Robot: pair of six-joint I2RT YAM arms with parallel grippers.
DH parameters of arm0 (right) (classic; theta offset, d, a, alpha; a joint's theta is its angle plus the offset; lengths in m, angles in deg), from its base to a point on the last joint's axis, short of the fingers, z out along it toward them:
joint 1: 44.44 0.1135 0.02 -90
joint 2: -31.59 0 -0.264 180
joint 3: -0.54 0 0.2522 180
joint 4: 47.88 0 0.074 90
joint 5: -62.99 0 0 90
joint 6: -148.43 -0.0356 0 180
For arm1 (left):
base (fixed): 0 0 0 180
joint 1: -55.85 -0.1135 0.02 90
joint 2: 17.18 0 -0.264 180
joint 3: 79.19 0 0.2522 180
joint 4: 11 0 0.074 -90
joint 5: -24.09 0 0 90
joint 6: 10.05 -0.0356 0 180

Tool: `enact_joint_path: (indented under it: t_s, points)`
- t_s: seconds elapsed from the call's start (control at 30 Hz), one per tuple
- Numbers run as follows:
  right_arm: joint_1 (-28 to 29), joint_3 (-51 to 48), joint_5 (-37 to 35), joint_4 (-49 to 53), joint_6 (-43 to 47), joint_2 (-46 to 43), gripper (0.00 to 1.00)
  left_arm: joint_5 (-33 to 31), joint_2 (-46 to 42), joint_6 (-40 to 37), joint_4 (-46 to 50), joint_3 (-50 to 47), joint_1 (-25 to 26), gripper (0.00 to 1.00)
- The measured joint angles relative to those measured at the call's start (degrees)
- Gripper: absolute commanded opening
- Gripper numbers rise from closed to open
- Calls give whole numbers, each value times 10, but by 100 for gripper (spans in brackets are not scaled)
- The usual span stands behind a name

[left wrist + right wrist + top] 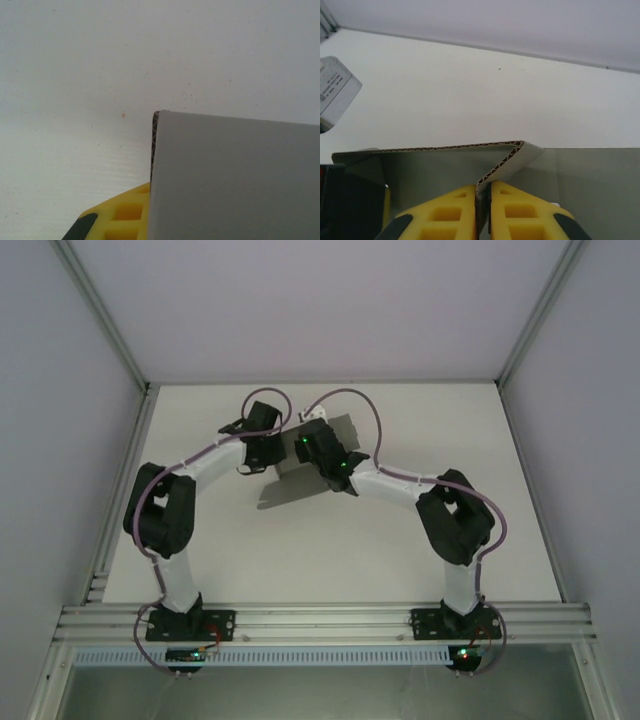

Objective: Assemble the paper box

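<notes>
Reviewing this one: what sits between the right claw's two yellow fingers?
A corrugated flap of the grey paper box, standing edge-on and pinched between the right claw's fingers. The right wrist view shows it.

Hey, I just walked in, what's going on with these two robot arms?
Both arms are working on a grey paper box over the far middle of the table. The right tool is shut on a folded cardboard flap, pinching it between its yellow fingers. The left tool is shut on a panel at the sheet's left side. The box is only partly folded, with no closed shape yet.
</notes>
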Motion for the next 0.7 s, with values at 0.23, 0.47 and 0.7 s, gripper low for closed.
enact_joint_path:
  t_s: [0.23, 0.47, 0.7]
  points:
    - [-14, -101, 97, -8, 8, -78, 58, 1, -25, -29, -70, -42, 15, 0]
    - [-105, -168, 164, 82, 22, -272, 93, 4, -68, -66, -148, -88, 10, 0]
    - [-177, -208, 166, 185, 32, -377, 99, 16, -77, -85, -178, -101, -8, 0]
